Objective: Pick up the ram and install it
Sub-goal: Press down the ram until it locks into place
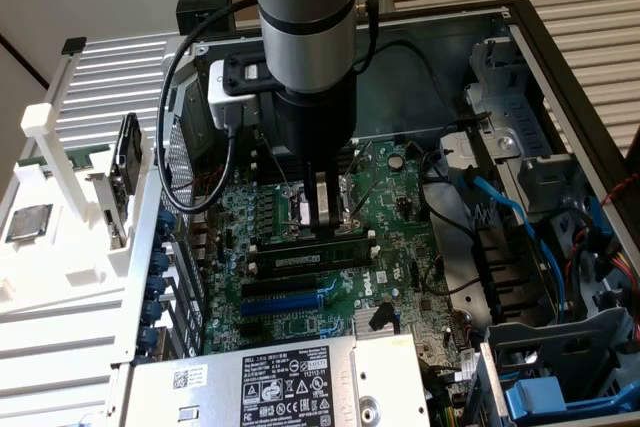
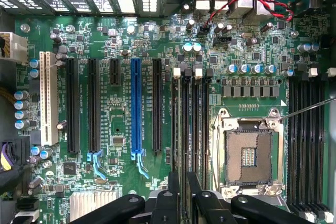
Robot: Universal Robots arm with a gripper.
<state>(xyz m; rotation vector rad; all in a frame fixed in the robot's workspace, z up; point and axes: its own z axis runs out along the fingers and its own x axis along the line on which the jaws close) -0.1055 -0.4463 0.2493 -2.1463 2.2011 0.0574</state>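
Note:
My gripper reaches down into the open computer case, right at the memory slots on the green motherboard. The ram is a long dark stick lying along the slot beside the processor socket, and the fingers stand on it near its middle. In the wrist view the ram runs edge-on away from my gripper, with one dark finger close on each side of it. It lines up with its slot, between the white end latches.
A second stick sits in the neighbouring slot. The processor socket lies bare beside the slots. A white fixture outside the case holds a silver processor chip and a green board. Blue cables and the power supply border the board.

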